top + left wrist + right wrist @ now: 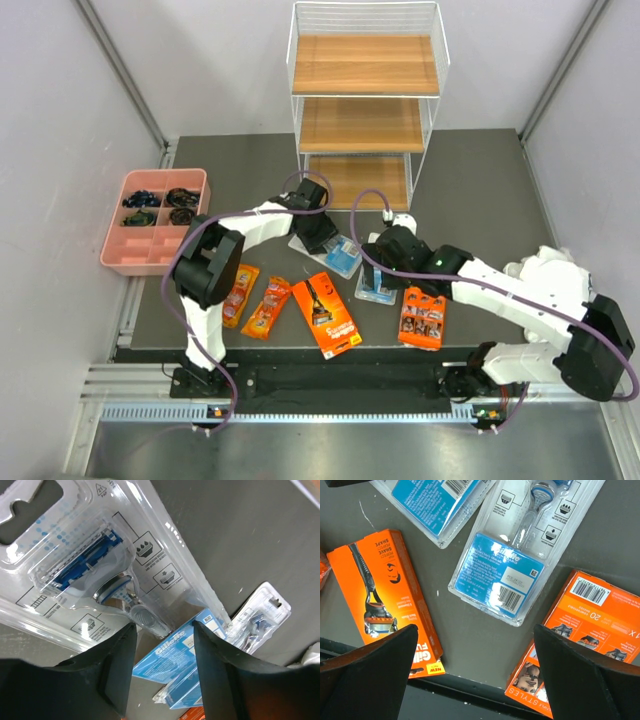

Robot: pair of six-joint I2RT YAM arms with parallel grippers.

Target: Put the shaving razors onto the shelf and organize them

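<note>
White shelf (pixel 365 125) on dark mat (pixel 480 180), pale walls (pixel 60 120) around

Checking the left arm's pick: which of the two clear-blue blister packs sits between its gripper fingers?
The far blister pack, nearer the shelf: the left gripper straddles its razor handle. The near blister pack lies under the right gripper, beside the orange card.

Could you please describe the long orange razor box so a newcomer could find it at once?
From the white wire shelf, come straight down to the near edge of the table. The long orange box lies flat there, between two small orange pouches on its left and an orange card further right. It alone shows one big black razor.
</note>
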